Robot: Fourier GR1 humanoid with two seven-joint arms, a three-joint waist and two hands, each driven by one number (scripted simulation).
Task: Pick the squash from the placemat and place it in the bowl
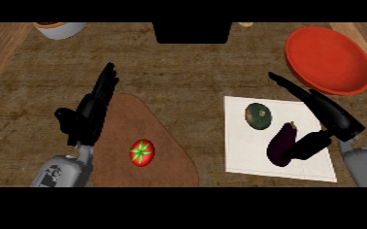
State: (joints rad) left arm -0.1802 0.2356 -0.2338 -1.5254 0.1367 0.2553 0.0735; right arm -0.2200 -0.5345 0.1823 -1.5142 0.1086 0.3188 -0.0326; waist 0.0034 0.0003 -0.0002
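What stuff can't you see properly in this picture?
- Cup, head view: cut off by the top edge, so its inside is hidden.
- Eggplant, head view: the right hand's thumb covers part of it.
- Bowl, head view: its right side runs off the edge.
- Pale thing at the top edge: too small to name.

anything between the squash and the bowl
Yes. In the head view, a finger of the right hand lies between the squash and the bowl.

Dim, even light; faint soft shadows, no glare on the counter (193, 73).
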